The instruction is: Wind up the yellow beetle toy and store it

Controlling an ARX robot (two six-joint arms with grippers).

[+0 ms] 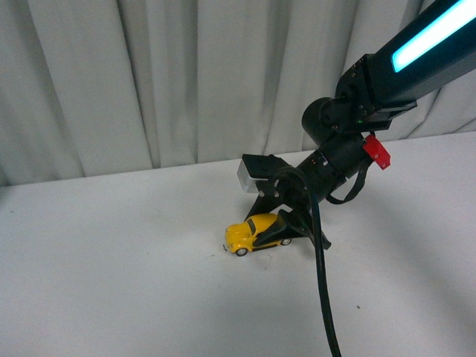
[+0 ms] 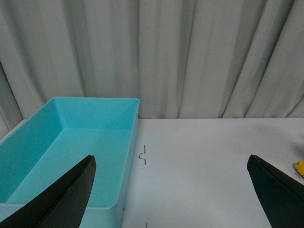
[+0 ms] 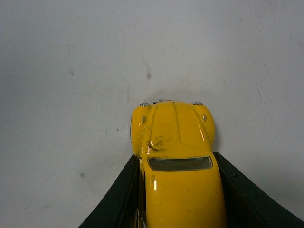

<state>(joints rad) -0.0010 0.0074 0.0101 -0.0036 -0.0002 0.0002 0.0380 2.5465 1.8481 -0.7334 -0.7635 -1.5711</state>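
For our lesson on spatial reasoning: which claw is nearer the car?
Right. The right claw grips the car by its sides. The left claw hangs open, apart from it, facing a teal bin; the car barely shows at that view's edge.

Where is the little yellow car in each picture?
Front view: the yellow beetle toy sits low in the middle, held in the right gripper.
Left wrist view: only a yellow sliver peeks in at the picture's edge, beside one finger of the left gripper.
Right wrist view: it is close up, between the two black fingers.
Shared landmark: the white table under it.
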